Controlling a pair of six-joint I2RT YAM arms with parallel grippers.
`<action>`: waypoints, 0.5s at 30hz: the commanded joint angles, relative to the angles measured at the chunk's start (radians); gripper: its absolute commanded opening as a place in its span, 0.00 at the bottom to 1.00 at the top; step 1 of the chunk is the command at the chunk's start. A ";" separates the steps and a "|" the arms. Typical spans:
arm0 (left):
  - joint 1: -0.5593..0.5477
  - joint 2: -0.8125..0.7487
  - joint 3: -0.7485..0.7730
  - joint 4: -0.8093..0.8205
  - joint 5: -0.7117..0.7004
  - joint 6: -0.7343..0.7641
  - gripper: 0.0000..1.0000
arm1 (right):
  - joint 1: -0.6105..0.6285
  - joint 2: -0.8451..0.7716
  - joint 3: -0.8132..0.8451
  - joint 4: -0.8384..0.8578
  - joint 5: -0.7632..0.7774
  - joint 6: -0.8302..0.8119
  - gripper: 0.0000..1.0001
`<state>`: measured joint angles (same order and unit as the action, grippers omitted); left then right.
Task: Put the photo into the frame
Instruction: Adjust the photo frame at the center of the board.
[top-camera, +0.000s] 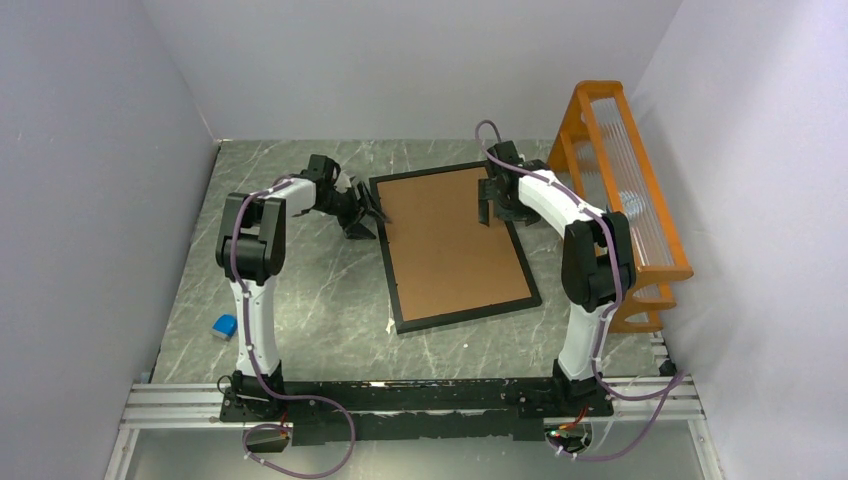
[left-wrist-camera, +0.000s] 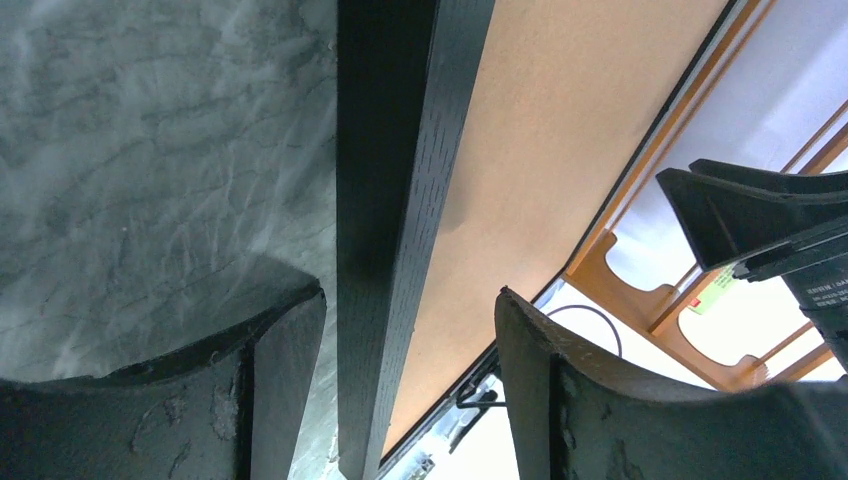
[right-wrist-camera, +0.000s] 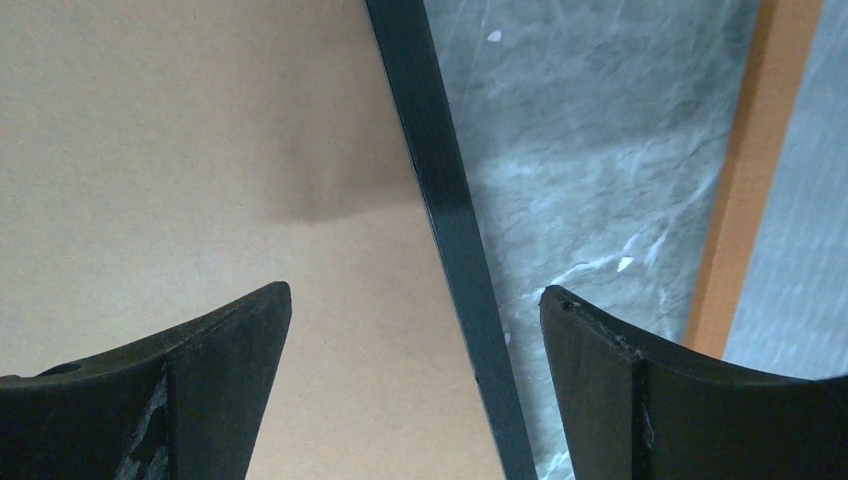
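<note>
The frame ran near to far. The left hand and right hand, both with fingers apart, sat over its far side edges.

rack walls R side, frame flat centre, room front-L

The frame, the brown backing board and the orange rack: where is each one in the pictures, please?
frame (top-camera: 468, 312): top external view, on its near black rail.
brown backing board (top-camera: 455, 240): top external view, on the middle of its surface.
orange rack (top-camera: 566, 125): top external view, on its far end upright.
</note>
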<state>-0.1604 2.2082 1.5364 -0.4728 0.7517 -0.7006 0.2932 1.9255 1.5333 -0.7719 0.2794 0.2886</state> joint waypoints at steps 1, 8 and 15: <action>-0.004 -0.030 -0.052 0.027 -0.126 0.017 0.70 | -0.029 -0.043 -0.054 0.076 -0.046 0.044 0.99; -0.011 -0.002 -0.032 0.026 -0.090 0.006 0.70 | -0.061 -0.025 -0.094 0.095 -0.127 0.052 0.99; -0.011 0.018 -0.015 0.045 -0.066 -0.014 0.69 | -0.091 0.008 -0.122 0.088 -0.244 0.065 0.99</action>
<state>-0.1673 2.1902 1.5093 -0.4393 0.7368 -0.7231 0.2115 1.9308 1.4399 -0.7124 0.1112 0.3359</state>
